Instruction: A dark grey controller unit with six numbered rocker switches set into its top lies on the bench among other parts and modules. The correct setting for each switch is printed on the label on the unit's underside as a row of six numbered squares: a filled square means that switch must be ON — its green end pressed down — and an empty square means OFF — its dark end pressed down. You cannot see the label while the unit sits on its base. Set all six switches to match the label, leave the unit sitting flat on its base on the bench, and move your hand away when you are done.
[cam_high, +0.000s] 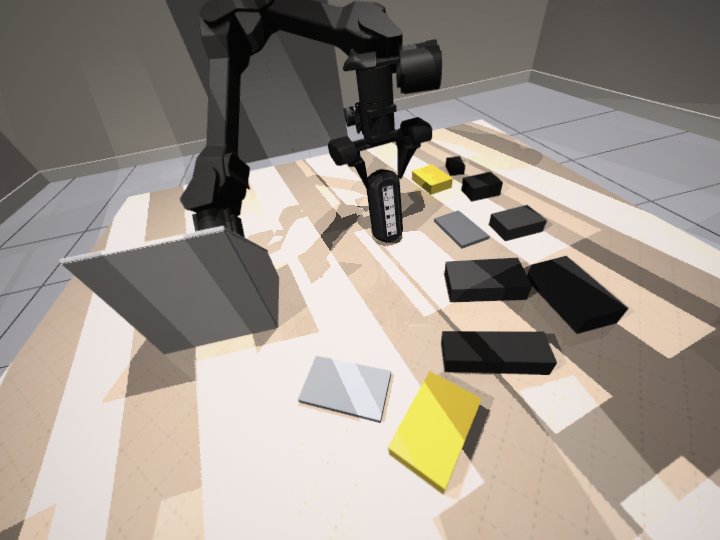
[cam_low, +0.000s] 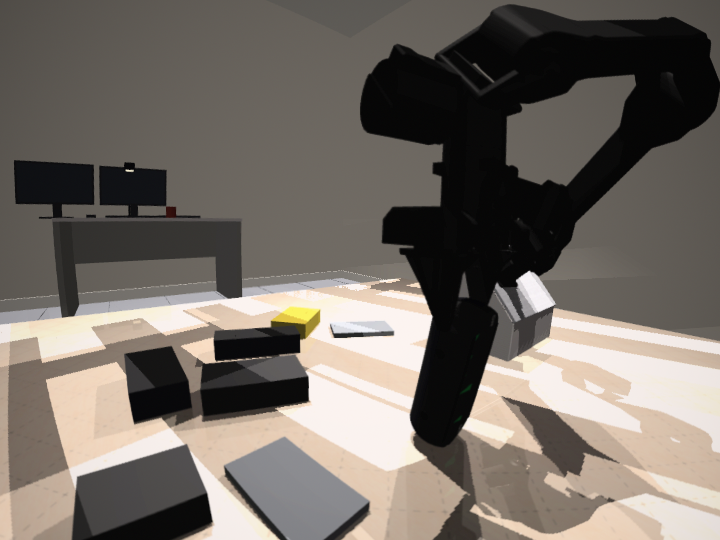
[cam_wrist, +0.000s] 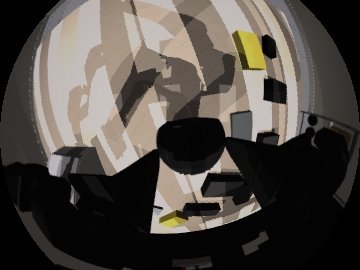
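Observation:
The dark controller unit stands on end, steeply tilted, its lower end at or just above the bench. My gripper is shut on its upper end, one finger on each side. The white label on its underside faces the top view. Its squares show in a row, some filled, but small and not all clear. In the exterior view, green switch ends show on the side edge. The full switch row is hidden.
A large grey angled block stands near the arm's base. A pale plate and a yellow block lie at the front. Several black blocks, a grey plate and a small yellow block lie beside the unit.

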